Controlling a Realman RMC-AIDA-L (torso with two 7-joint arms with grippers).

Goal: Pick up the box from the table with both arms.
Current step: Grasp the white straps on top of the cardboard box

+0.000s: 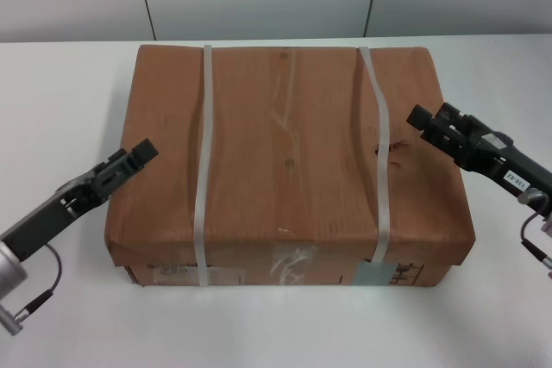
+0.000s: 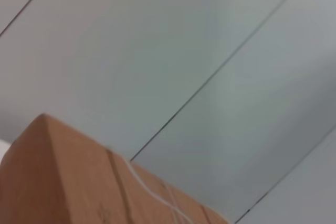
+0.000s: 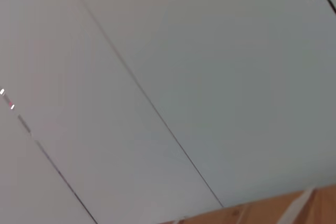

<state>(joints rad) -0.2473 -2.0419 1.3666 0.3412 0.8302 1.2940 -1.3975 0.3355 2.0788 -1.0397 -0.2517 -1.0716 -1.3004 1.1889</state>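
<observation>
Head view: left gripper (image 1: 142, 152) over the left part of the box (image 1: 289, 170) top, right gripper (image 1: 423, 118) over its right part, box on table (image 1: 60, 101) below both. Finger spread: cannot tell. Likely stiff yet dentable, bulky; best squeezed flat on opposite walls, clear of straps (image 1: 203, 170).

Left wrist view: only a box (image 2: 68, 182) corner close ahead, fingers hidden.

Right wrist view: box (image 3: 262, 211) edge barely showing, wall panels (image 3: 210, 51) beyond.

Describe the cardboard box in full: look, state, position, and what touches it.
The box is a large, flat brown cardboard carton lying squarely on the white table. Two whitish straps cross its sagging, dented top, with clear tape along the middle. The near side shows black print and a grey label. The left gripper and right gripper sit over opposite sides of its top; contact cannot be confirmed.
</observation>
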